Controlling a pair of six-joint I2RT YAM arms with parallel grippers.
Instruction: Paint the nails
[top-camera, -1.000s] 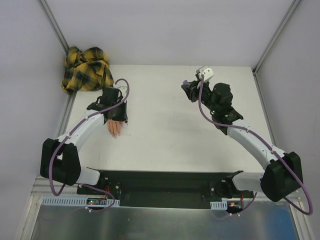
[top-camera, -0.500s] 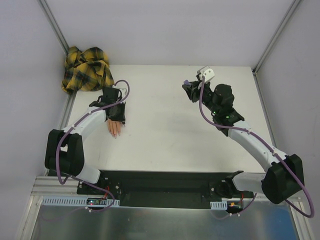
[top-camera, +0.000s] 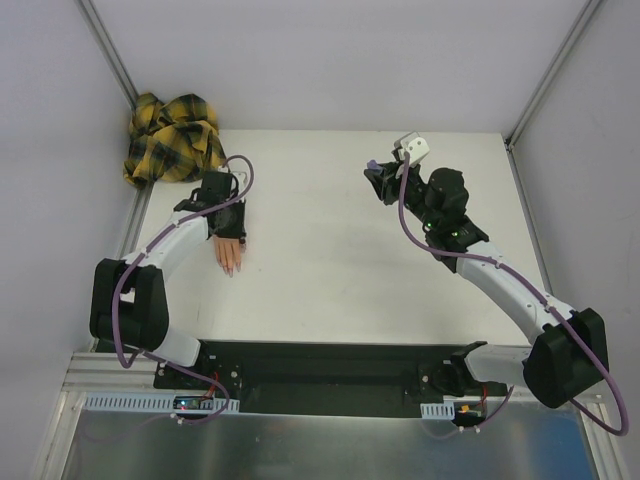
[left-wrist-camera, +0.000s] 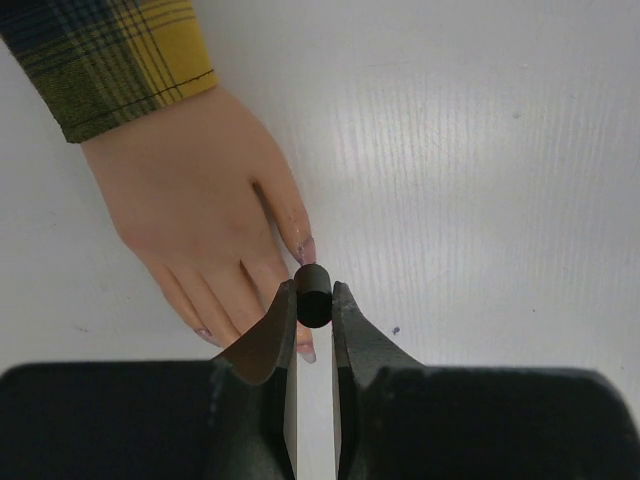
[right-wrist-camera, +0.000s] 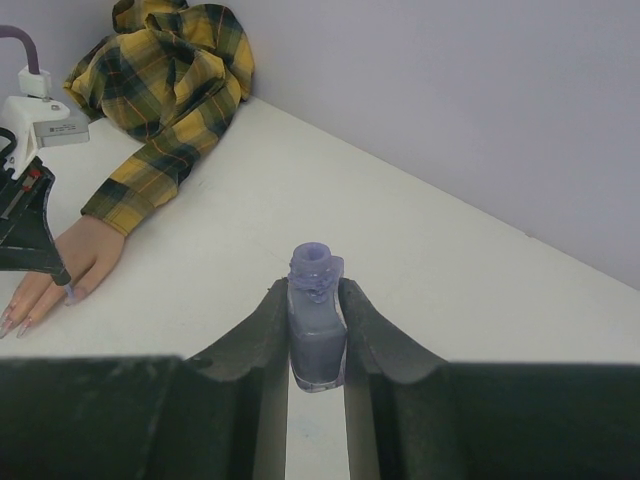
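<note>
Left fingers (left-wrist-camera: 262, 340) pinched on black cap (left-wrist-camera: 313, 290), held above nails (left-wrist-camera: 305, 249) of fake hand (left-wrist-camera: 195, 200) flat on worktop (left-wrist-camera: 480, 180). Uncapped purple bottle (right-wrist-camera: 317, 335) clamped upright by right fingers (right-wrist-camera: 262, 330), arm outstretched.

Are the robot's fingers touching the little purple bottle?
Touching. The right wrist view shows the right gripper with both fingers pressed against the sides of the purple bottle, with no gap on either side.
</note>
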